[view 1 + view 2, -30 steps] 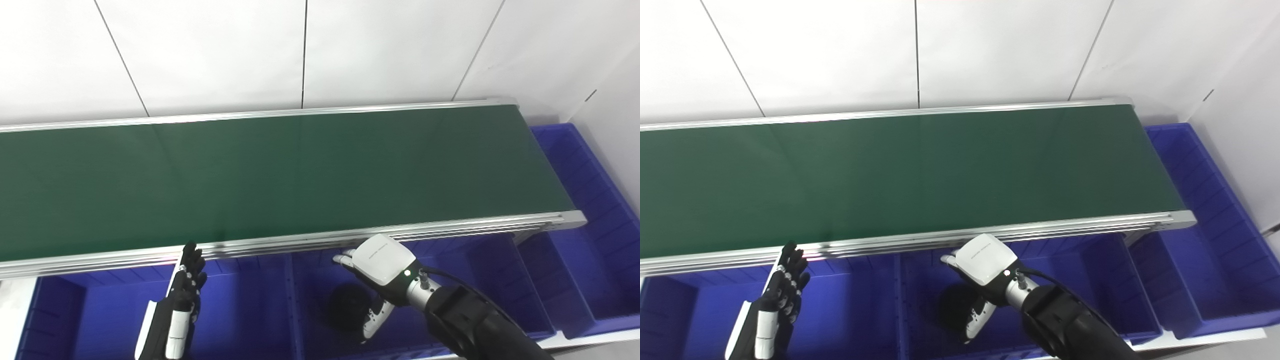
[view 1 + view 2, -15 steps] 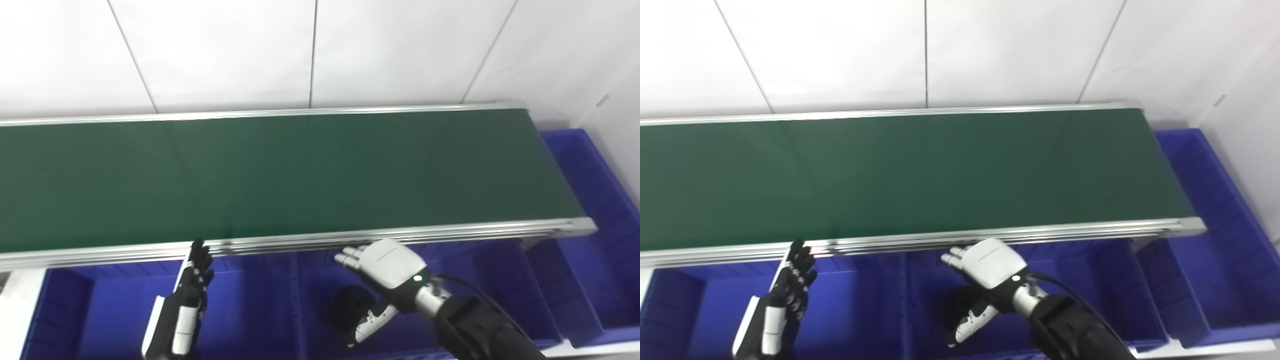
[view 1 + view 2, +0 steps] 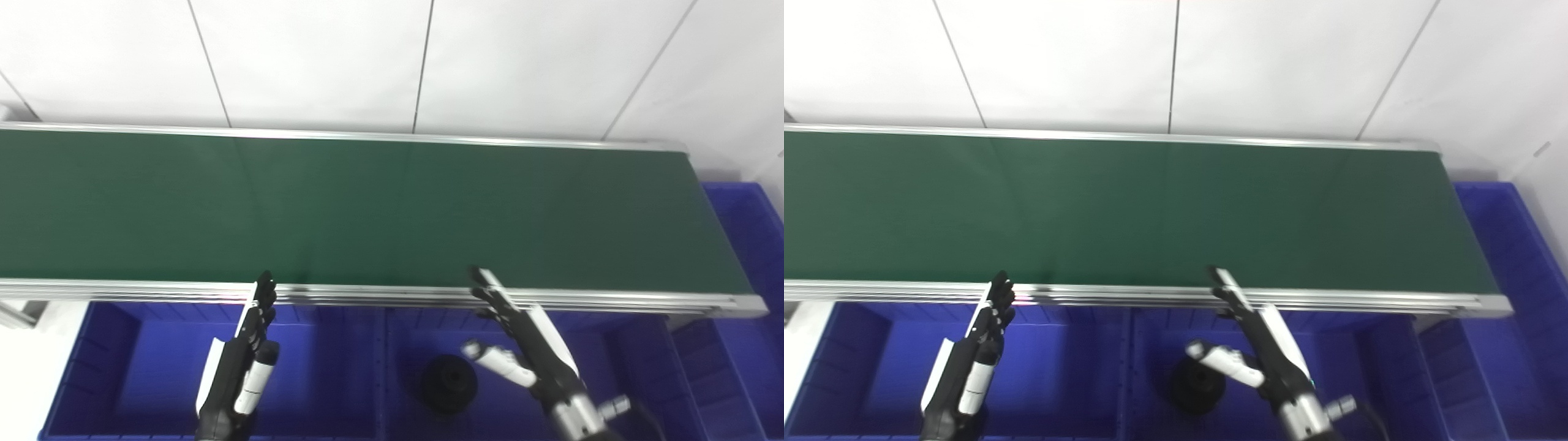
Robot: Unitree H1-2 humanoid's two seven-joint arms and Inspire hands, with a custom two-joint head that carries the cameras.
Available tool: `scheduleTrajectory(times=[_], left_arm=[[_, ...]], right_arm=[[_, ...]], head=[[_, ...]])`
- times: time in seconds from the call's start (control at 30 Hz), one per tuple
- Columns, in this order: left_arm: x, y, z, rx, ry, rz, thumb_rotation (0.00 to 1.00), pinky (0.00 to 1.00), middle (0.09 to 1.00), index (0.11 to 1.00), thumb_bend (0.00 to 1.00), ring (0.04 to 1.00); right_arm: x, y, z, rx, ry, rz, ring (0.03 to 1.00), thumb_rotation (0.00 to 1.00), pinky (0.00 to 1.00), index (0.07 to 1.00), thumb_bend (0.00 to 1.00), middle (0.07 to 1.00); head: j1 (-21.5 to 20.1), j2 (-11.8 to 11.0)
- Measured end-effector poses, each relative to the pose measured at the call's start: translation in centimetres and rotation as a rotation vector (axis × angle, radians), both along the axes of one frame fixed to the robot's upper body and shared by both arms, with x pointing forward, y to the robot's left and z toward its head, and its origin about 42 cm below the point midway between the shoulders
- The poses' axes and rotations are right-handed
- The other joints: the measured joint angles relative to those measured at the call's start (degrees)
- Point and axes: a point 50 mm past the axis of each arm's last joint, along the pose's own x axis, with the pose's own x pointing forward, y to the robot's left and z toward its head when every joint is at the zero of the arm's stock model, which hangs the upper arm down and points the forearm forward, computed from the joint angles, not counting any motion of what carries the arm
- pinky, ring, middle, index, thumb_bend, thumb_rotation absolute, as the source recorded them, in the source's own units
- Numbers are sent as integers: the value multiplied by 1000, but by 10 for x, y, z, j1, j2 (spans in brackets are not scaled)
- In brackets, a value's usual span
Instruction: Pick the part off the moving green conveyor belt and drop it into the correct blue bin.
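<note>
Fingers straight and spread, thumb held apart, the right hand [image 3: 527, 343] stands edge-on at lower right of centre, gripping nothing, its fingertips [image 3: 481, 277] reaching up to the conveyor's near rail. The left hand [image 3: 242, 361], lower left of centre, is likewise flat with fingers extended and empty. Just left of the right hand's thumb lies the part [image 3: 449, 384] — a round black piece with a raised hub at its centre — resting on the floor of the middle blue bin [image 3: 398, 343]. One part is visible, and two hands. The green conveyor belt [image 3: 367, 208] crosses the whole frame, bare. Along the bottom edge sit a left bin [image 3: 135, 355] and the middle bin; a right bin [image 3: 637, 361] stands at the belt's right end — the right eye view shows more of it.
</note>
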Motion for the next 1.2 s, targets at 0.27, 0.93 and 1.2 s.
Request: scheduleTrajectory(times=[0.27,0.93,1.2], left_arm=[[3,11,4,26,-51,35,970,983,1000,1000,903,1000],[-12,17,3,-16,-29,-51,992,986,1000,1000,911,1000],[-12,20,-11,-20,18,-65,981,1000,1000,1000,913,1000]], right_arm=[[-16,-4,-25,37,-111,-59,986,951,995,1000,813,1000],[-62,48,-19,210,-72,-271,963,1000,946,1000,843,991],[-66,54,-38,160,-51,-287,920,1000,891,1000,839,956]], head=[[-8,-3],[-50,-15],[-91,-25]])
